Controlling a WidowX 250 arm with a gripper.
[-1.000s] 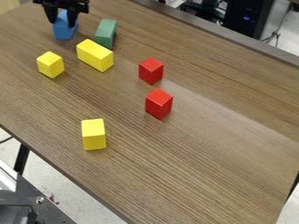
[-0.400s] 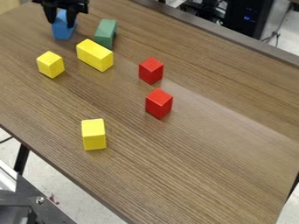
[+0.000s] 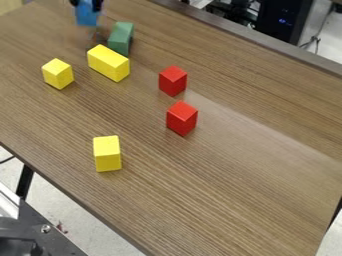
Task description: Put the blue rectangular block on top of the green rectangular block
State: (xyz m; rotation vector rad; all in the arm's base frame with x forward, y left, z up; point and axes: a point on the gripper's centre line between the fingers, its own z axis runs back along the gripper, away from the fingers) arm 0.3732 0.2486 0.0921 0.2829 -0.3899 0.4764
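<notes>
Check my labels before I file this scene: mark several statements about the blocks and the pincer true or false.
1. The black pincer holds the blue rectangular block above the brown wood-grain table. True.
2. The green rectangular block stands close to a long yellow block. True.
3. The blue block rests on the green block. False: it is in the pincer, apart from the green block.
4. Two red blocks, one farther from the camera than the other, stand apart on the table. True.
5. The table bears only two yellow blocks. False: it bears three, the long one, a small yellow block and a yellow block nearest the camera.
</notes>
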